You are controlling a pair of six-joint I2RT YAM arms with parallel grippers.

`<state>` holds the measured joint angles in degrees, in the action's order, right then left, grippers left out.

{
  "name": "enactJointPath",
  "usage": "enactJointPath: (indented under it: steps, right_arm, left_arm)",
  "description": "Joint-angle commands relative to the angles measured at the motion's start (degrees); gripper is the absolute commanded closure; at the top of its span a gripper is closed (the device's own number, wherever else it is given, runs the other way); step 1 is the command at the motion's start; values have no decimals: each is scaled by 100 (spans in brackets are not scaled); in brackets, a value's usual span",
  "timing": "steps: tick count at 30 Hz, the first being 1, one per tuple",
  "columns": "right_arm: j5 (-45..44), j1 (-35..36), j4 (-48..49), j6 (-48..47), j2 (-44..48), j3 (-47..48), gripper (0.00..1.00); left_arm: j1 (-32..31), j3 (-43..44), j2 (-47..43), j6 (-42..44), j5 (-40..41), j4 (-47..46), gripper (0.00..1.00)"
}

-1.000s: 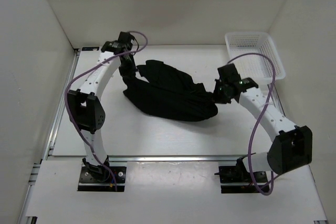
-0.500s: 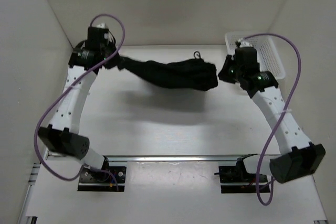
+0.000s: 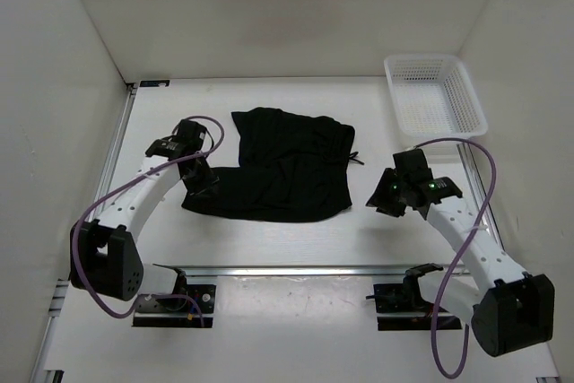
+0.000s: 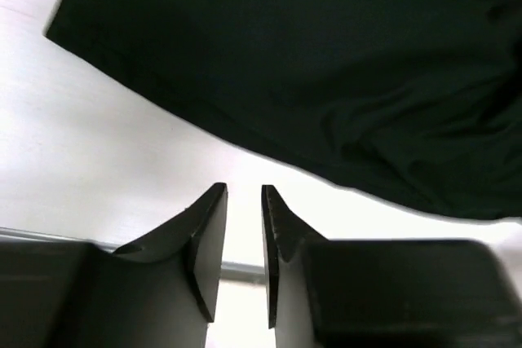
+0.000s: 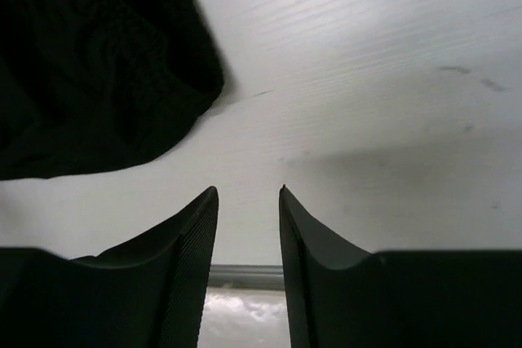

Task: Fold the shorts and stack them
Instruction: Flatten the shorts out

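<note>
The black shorts [image 3: 287, 168] lie spread flat on the white table [image 3: 269, 239], waistband to the right with a drawstring [image 3: 356, 158] sticking out. My left gripper [image 3: 199, 187] sits at the shorts' lower left edge, jaws a narrow gap apart and empty. In the left wrist view the gripper [image 4: 244, 193] is just short of the fabric [image 4: 326, 63]. My right gripper [image 3: 377, 196] is open and empty just right of the shorts' lower right corner. The right wrist view shows its jaws [image 5: 249, 191] over bare table, with the fabric [image 5: 90, 71] up and to the left.
A white mesh basket [image 3: 435, 96] stands at the back right corner. White walls enclose the table on the left, back and right. A metal rail [image 3: 296, 269] runs along the table's near edge, in front of both arm bases.
Both grippers held the shorts stretched in the air at the back; now the shorts lie flat on the table. Both grippers have let go and pulled back toward the near side.
</note>
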<state>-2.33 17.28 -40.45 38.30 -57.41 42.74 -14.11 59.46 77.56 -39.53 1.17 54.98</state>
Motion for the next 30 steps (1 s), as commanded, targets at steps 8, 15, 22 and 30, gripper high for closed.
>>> enactJointPath:
  steps: [8, 15, 22, 30]
  right_arm:
    - [1648, 417, 844, 1100, -1202, 156, 21]
    - [1824, 469, 1600, 1363, -1887, 15, 18]
    - [1701, 575, 1935, 1365, -2775, 454, 23]
    - [1324, 628, 1935, 1135, -3567, 1069, 82]
  left_arm:
    - [785, -1206, -144, -811, -168, -144, 0]
    - [1094, -1473, 66, -811, -179, -998, 1]
    - [1147, -990, 1217, -697, 76, -1261, 17]
    - [1208, -322, 1701, -442, 24, -1262, 90]
